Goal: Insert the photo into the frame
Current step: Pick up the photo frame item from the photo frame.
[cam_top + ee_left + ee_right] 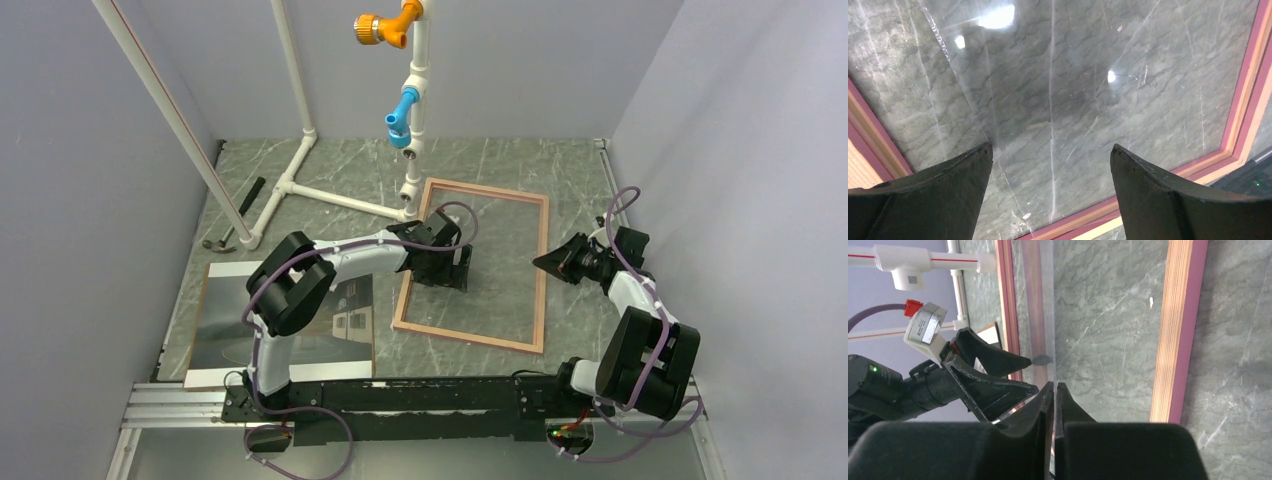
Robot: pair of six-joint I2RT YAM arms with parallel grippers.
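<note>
Found photo (225,320) flat on table (500,160) left of frame (540,290), nearer left end effector (1052,148), spread wide over pane (1073,75); right end effector (1054,385) pinched, seemingly on pane's edge.

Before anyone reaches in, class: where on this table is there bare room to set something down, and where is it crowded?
Free: marble strip between the frame's far rail and the back wall, right of the pipe stand. Crowded: the left claw over the frame, the right claw pinching the clear pane, photo and hammer along the left.
</note>
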